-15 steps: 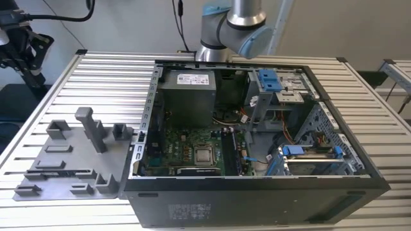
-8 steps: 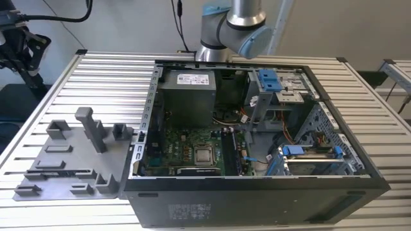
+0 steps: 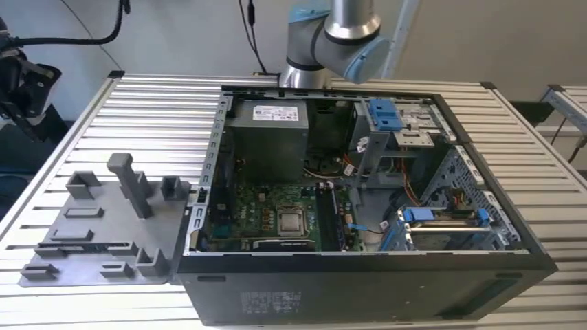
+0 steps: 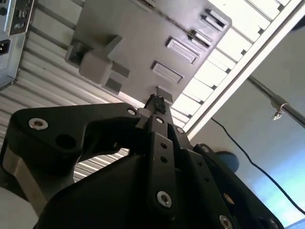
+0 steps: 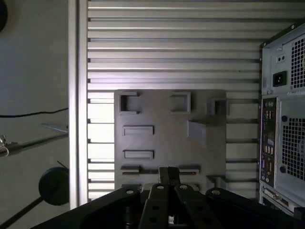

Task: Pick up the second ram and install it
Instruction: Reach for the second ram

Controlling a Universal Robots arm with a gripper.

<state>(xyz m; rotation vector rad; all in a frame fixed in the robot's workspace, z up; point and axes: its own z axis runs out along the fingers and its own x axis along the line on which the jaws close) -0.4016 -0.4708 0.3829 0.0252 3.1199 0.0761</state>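
Note:
A thin dark strip, apparently the second ram, sits on edge between two low blocks near one end of the grey fixture plate. In the exterior view that strip is at the plate's front left. My gripper hangs well above the plate, in line with the strip and apart from it. Its fingers meet at the tips with nothing between them. In the exterior view the gripper is a dark shape at the far left edge, high over the table.
The open computer case fills the middle and right of the slatted table, with the motherboard and its silver processor inside. Upright grey blocks stand on the fixture plate. A cable and a dark round object lie beyond the table's edge.

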